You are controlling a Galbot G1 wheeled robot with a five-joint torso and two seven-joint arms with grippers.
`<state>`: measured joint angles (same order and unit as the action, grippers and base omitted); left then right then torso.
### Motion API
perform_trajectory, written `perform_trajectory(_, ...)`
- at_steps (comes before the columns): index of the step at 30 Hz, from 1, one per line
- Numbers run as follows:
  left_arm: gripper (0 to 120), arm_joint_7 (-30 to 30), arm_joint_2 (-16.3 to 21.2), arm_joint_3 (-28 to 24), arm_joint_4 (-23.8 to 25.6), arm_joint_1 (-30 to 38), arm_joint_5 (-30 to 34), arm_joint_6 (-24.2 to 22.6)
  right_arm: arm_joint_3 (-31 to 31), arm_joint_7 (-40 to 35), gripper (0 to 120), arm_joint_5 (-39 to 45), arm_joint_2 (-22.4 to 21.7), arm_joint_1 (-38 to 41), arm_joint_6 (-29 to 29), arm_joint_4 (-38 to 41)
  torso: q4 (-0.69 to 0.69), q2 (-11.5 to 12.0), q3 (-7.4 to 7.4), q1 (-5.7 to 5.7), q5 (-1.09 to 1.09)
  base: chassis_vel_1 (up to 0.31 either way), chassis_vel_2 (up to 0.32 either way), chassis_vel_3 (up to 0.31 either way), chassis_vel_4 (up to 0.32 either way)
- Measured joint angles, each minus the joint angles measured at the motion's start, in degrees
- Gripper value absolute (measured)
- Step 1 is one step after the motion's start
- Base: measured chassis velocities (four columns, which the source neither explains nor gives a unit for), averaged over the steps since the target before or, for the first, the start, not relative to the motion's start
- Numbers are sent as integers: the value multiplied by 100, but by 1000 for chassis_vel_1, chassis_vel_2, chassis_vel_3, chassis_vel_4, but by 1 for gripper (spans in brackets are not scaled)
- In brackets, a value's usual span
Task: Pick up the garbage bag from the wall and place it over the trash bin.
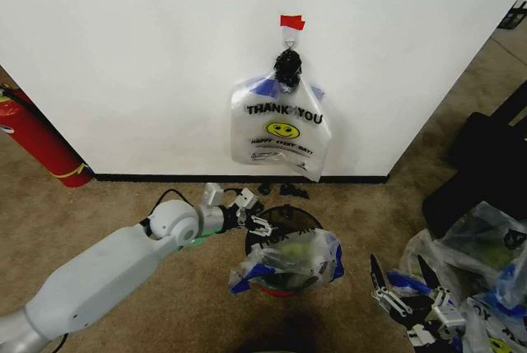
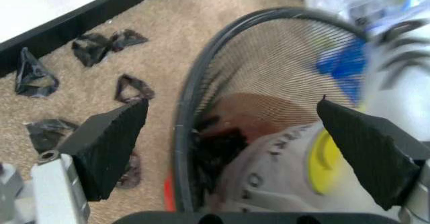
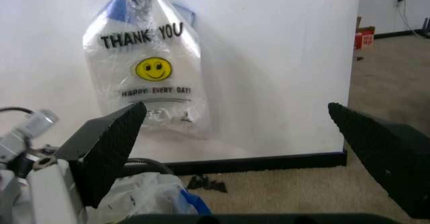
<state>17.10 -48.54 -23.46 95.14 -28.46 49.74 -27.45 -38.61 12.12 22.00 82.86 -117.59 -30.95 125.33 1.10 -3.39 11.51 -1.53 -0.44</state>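
Nearest the head camera, low at the right, the right claw [image 1: 408,299] hangs well above the carpet with its dark fingers spread wide and nothing between them, close beside a heap of bulging clear bags [image 1: 482,246]. Behind everything stands the wall [image 1: 123,65], white with a black baseboard, and on its hook under a scrap of red tape [image 1: 291,21] a whitish "THANK YOU" bag [image 1: 281,131] hangs flat. On the floor in front of it sits the trash bin [image 1: 280,225], black mesh with a red base, and the garbage bag [image 1: 288,261] lies crumpled across its mouth and near rim, clear film with blue patches, slumped rather than stretched round the rim. The left claw [image 1: 251,215] is at the bin's far-left rim, its fingers apart and empty; in the left wrist view one finger [image 2: 111,143] sits outside the mesh and the other over the opening. The bag looks nearly weightless, limp and slick (it will crumple, slide and cling rather than hold a shape), so the sensible hold is a pinch on a doubled fold at its open edge, not on the loose middle. Small black scraps [image 2: 100,45] litter the carpet by the baseboard.
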Motion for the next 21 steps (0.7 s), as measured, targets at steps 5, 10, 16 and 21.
perform_trajectory(5, 92, 23, -230, -203, -381, 262, -46, 246, -50, 44, 100, 62, -12, -60, -9, 51, 0, 0, 0, 0, -1, 0, 0, 0, 0)
perform_trajectory(10, 78, 83, -317, -405, -537, 495, -77, 336, -50, 50, 100, 70, -29, -43, 1, 49, 1, 0, 0, 0, 0, 0, 0, 0, 0)
perform_trajectory(16, 56, 185, -443, -484, -721, 576, -156, 190, -15, 60, 100, 53, 16, -27, 37, 27, 0, 0, 0, 0, -1, 0, 0, 0, 0)
perform_trajectory(21, 34, 304, -425, -597, -776, 684, -132, 163, -4, 61, 100, 40, 63, -33, 36, 18, 0, 0, 0, 0, -1, 0, 0, 0, 0)
